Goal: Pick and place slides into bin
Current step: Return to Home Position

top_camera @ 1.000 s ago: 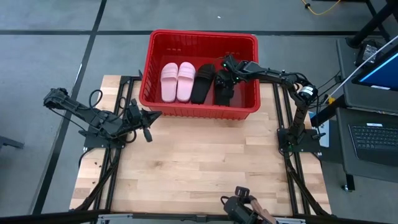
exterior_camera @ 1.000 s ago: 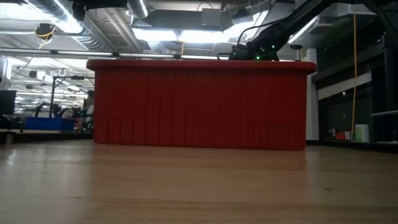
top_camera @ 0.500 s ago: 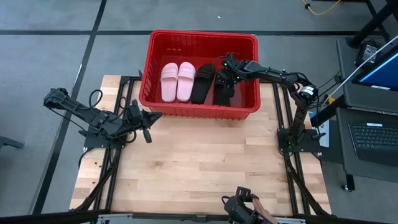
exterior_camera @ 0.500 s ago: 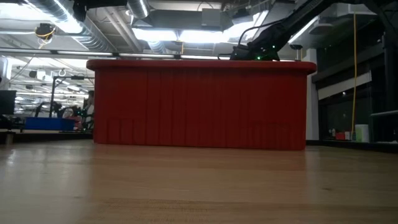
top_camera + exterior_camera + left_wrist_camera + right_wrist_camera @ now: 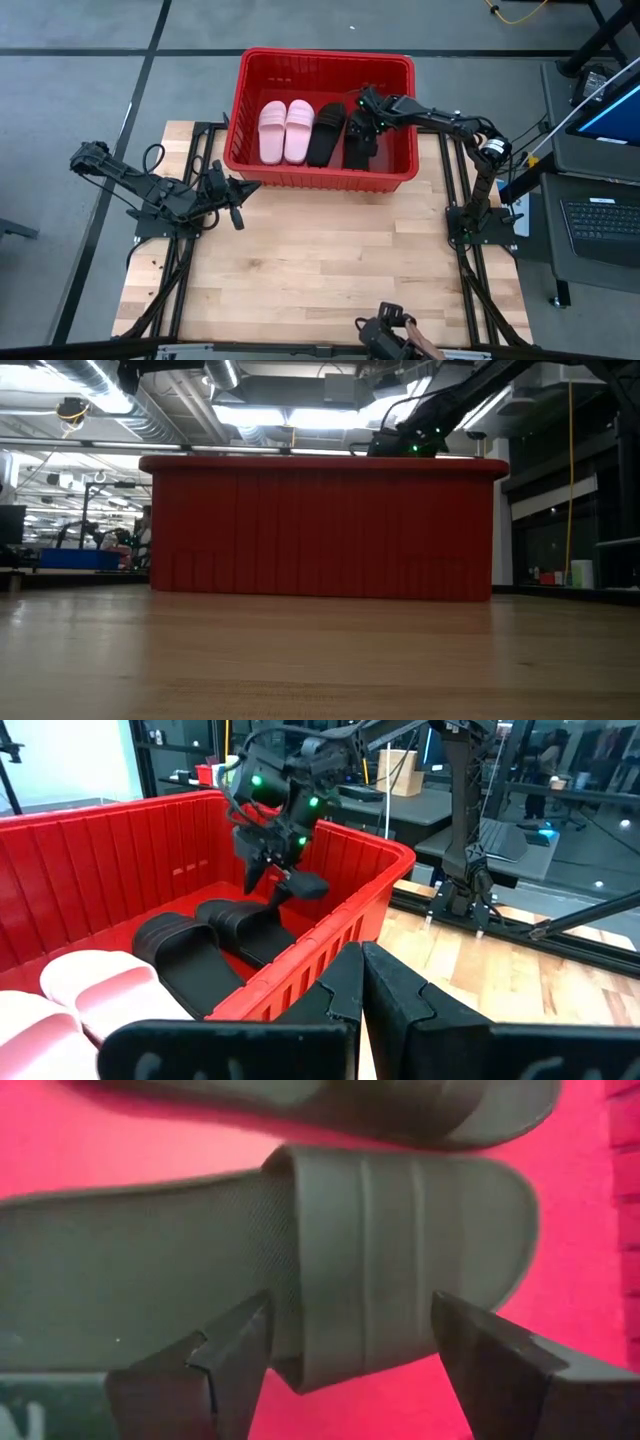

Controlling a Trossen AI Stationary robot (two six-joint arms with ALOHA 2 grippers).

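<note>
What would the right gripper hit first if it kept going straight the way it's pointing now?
The right gripper would meet the black slide in the red bin: its strap lies straight ahead of the open fingers, nothing between. How near is hard to tell.

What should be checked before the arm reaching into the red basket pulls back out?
1. All four slides inside the bin: ok. The two pink slides and two black slides lie side by side.
2. Is the right gripper open: ok.
3. Is the right gripper clear of the black slide under it: cannot tell.
4. Is the left gripper outside the bin and shut: ok.
</note>
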